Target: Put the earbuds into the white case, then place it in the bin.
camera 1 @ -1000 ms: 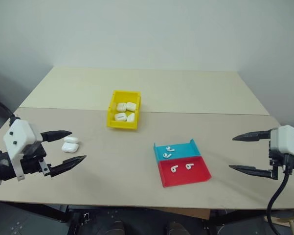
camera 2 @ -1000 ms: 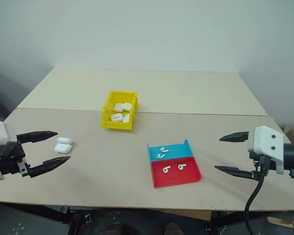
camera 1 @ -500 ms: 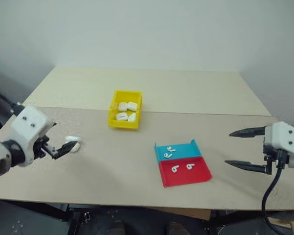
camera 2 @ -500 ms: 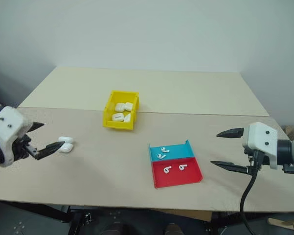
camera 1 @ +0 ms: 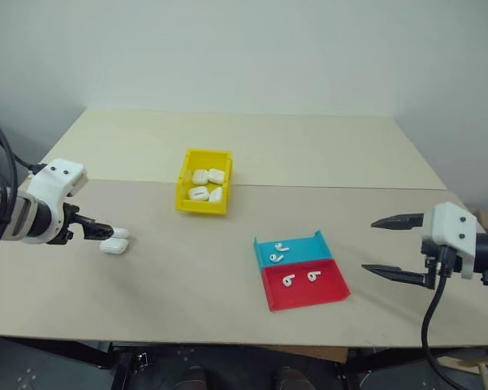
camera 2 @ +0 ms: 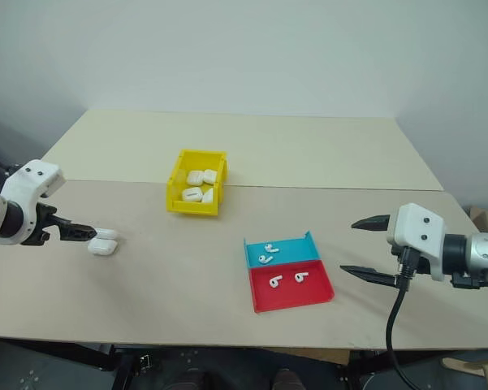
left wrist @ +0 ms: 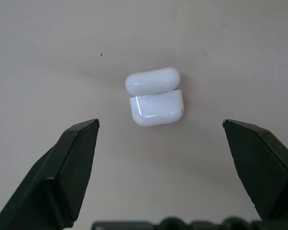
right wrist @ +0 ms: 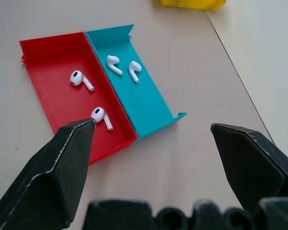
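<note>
White case (left wrist: 155, 101) lies lid-open on the desk (camera 1: 187, 268), far left, between the spread fingers of left hand (left wrist: 160, 125). Glossy shell may squirt out if closing off-centre. Right hand (right wrist: 151, 128) open and empty near the earbuds (right wrist: 90, 98).

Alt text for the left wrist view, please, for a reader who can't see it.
A white earbud case with its lid open lies on the beige table, centered ahead of the left pincer, whose two black fingers are spread wide on either side, not touching it.
</note>
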You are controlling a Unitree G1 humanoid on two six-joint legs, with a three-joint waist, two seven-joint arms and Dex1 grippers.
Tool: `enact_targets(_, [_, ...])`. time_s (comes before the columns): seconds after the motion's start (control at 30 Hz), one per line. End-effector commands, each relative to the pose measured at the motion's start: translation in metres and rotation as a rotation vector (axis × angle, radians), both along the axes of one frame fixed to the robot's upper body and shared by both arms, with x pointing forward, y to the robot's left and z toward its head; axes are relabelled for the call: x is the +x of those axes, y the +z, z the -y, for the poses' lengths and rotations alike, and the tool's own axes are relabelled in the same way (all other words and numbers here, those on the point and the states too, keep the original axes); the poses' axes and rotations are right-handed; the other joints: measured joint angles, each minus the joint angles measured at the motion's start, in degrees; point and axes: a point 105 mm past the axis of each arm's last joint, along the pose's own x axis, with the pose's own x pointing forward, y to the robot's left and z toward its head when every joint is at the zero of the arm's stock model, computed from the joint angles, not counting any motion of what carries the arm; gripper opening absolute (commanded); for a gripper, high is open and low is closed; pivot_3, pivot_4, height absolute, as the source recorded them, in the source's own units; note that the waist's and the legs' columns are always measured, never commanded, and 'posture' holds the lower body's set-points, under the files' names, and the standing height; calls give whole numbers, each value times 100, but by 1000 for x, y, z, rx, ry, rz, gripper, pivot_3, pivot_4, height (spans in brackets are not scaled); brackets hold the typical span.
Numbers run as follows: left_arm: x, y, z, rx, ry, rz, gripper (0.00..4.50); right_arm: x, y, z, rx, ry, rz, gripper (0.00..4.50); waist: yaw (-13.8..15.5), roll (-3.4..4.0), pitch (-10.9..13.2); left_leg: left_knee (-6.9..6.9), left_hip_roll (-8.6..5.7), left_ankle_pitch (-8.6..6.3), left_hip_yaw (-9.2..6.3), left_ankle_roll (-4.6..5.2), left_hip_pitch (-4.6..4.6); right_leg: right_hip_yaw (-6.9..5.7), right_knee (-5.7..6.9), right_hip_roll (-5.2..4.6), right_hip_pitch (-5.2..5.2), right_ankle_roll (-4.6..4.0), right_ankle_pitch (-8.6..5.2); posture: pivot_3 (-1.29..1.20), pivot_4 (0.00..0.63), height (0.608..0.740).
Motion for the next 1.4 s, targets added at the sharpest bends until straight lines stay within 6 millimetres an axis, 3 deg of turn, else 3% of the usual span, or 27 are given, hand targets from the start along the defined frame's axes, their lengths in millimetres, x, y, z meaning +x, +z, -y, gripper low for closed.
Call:
enact_targets(0.03, [6, 1, -7, -55, 51, -30, 4500, -2, 2, -4, 14, -5, 19, 4481, 12, 0, 0, 0, 0, 0, 0, 0, -2, -1, 0, 0, -2, 0, 0, 0, 150, 740])
enact_targets(0.13, [14, -6, -5, -118, 73, -69, 4500, -3, 0, -5, 18, -16, 20, 4481, 29, -1, 0, 3, -1, 0, -1, 0, -5, -3, 2, 0, -2, 0, 0, 0, 150, 740])
enact_targets(0.23, [20, -21, -6, -73, 104, -124, 4500, -3, 1, -4, 30, -35, 23, 4481, 37, 0, 0, 5, -4, 0, -2, 0, -7, -3, 2, -1, 0, 0, 0, 0, 150, 740])
enact_targets(0.57, [43, -39, 3, -89, 114, -186, 4500, -3, 0, -2, 29, -59, 20, 4481, 6, -2, 1, 9, -5, 1, -9, 0, -25, -6, 2, 0, -13, 1, 0, 0, 150, 740])
enact_targets(1.0, [45, -51, -10, -44, 104, -226, 4500, -1, -6, -4, 31, -73, 22, 4481, 19, -2, 1, 10, -5, 1, -10, 0, -28, -7, 3, -1, -16, 1, 0, 0, 150, 740])
enact_targets(1.4, [56, -60, -6, -36, 83, -225, 4500, 2, -8, -4, 13, -79, 28, 4481, 21, -3, 1, 11, -6, 1, -11, 0, -30, -8, 4, -2, -16, 2, 0, 0, 150, 740])
